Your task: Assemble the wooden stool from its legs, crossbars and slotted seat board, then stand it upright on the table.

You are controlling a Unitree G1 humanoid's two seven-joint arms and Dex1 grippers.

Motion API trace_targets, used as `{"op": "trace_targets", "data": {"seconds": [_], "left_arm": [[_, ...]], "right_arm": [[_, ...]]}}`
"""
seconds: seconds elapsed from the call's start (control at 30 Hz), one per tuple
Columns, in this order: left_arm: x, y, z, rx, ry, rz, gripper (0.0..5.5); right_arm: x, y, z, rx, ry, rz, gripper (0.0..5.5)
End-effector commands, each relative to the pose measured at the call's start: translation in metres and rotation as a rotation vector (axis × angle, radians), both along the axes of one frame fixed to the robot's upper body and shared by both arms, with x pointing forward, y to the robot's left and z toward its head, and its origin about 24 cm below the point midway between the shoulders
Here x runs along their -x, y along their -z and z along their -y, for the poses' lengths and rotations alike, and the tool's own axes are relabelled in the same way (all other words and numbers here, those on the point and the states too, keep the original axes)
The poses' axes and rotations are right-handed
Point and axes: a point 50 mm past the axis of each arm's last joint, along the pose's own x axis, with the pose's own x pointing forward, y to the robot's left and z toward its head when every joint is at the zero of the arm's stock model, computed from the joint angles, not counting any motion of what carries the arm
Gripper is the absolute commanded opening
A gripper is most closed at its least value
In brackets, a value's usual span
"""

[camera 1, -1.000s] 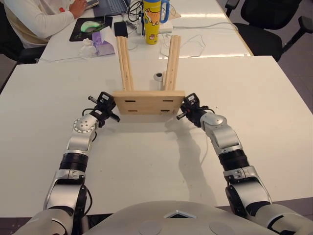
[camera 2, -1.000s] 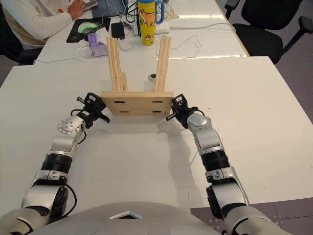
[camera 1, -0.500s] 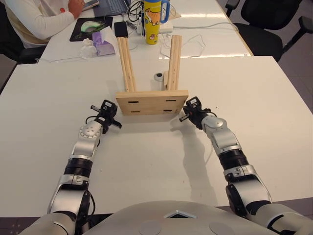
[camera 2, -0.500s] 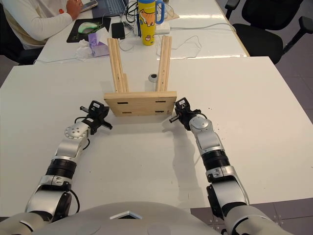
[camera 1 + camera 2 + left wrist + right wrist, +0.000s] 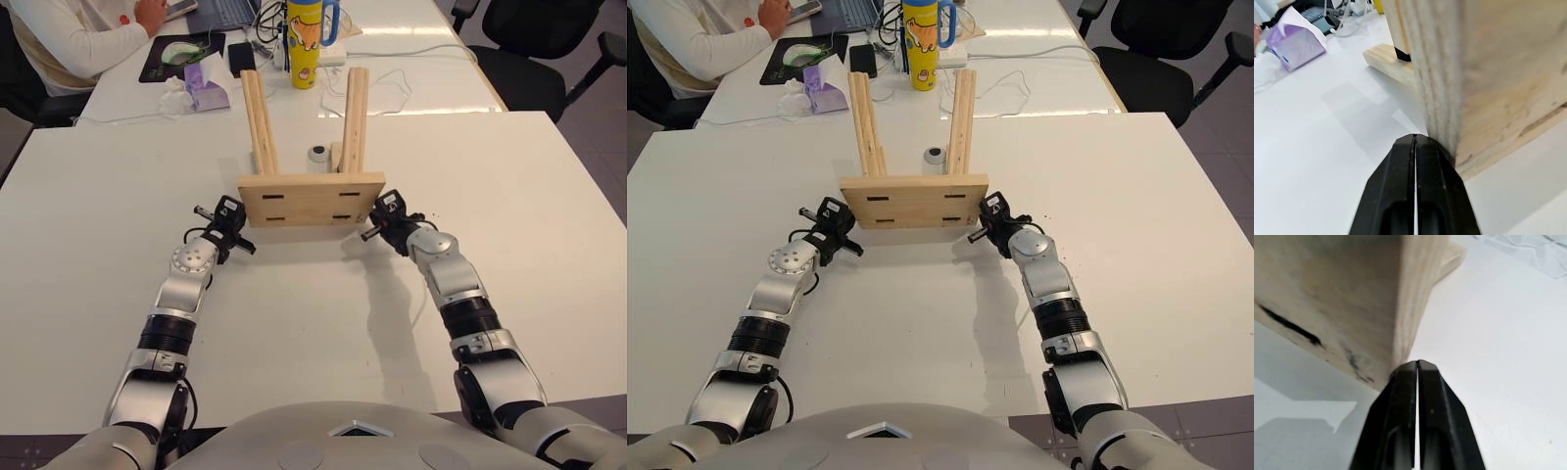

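Now | white table (image 5: 98, 245) | stool (image 5: 312, 199) on side | office chair (image 5: 549, 49) behind

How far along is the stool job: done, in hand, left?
Done: legs are fitted into the seat board. In hand: left end effector and right end effector, both shut, touch the board's side edges. Left: the stool lies on its side; stand it upright.

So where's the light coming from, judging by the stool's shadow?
Left eye view: the seat board throws a soft shadow on the table toward the robot, so the light is probably overhead and farther back; right wrist view: that grey shadow lies beneath the board.
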Motion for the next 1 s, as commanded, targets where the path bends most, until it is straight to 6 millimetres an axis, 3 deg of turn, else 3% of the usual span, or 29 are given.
{"op": "trace_targets", "data": {"seconds": [0.03, 0.3, 0.53, 0.8, 1.0], "left_arm": [[-0.004, -0.048, 0.052, 0.140, 0.185, 0.151, 0.02], [0.002, -0.133, 0.082, 0.329, 0.264, 0.351, 0.02], [0.009, -0.176, 0.086, 0.380, 0.288, 0.467, 0.02], [0.008, -0.166, 0.079, 0.360, 0.251, 0.429, 0.02], [0.008, -0.156, 0.072, 0.348, 0.218, 0.403, 0.02]], "right_arm": [[-0.004, -0.042, -0.046, -0.167, -0.163, 0.116, 0.00], [-0.012, -0.120, -0.056, -0.278, -0.174, 0.323, 0.00], [-0.013, -0.167, -0.054, -0.349, -0.157, 0.450, 0.00], [-0.010, -0.182, -0.055, -0.435, -0.160, 0.459, 0.00], [-0.012, -0.180, -0.052, -0.435, -0.152, 0.436, 0.00]]}}
